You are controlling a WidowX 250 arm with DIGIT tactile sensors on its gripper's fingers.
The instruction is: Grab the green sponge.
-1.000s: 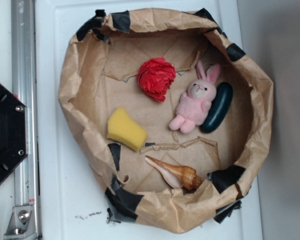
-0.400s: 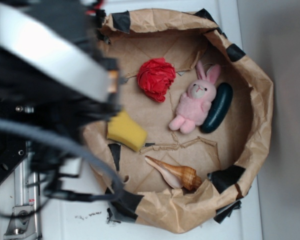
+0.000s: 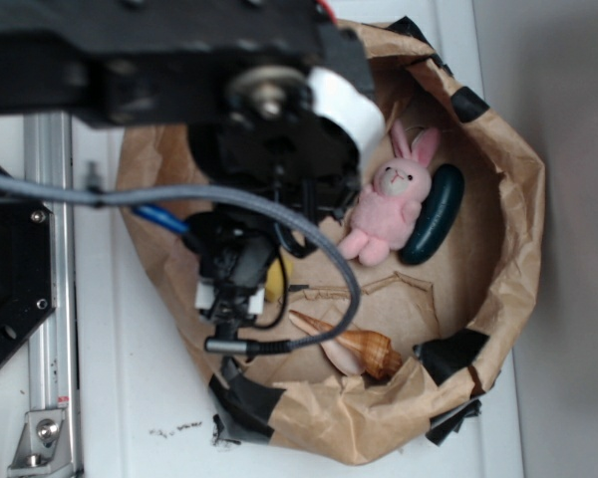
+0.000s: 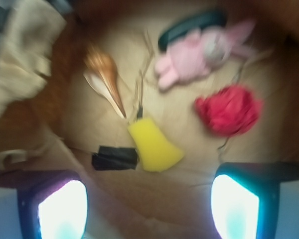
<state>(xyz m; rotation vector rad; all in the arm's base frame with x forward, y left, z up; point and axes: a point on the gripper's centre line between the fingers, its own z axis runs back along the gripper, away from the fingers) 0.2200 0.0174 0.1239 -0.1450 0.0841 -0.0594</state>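
A: Where does the gripper (image 4: 148,199) stand?

B: In the wrist view its two pale fingers (image 4: 62,209) sit wide apart at the bottom corners, nothing between them. It is spread and holds nothing, hanging above the floor of the brown paper nest (image 3: 508,199).

A: And the green sponge (image 4: 153,144)?

B: Yellow to the eye, a foam wedge lying flat on the paper, ahead of the gap between the fingers and roughly centred on it. Its narrow end points away from the gripper, toward the seashell (image 4: 103,74); its wide end faces the gripper and leans right. From outside, the arm (image 3: 229,90) hides nearly all of it.

A: So what does the reach hinge on?

B: Likely a short advance and descent. The wedge's long axis runs roughly away from the gripper, so the fingers would straddle its width.

A: Anything crowding it?

B: Black tape (image 4: 114,158) touches its left edge. The red crumpled ball (image 4: 229,109) and pink bunny (image 4: 199,55) lie well apart.
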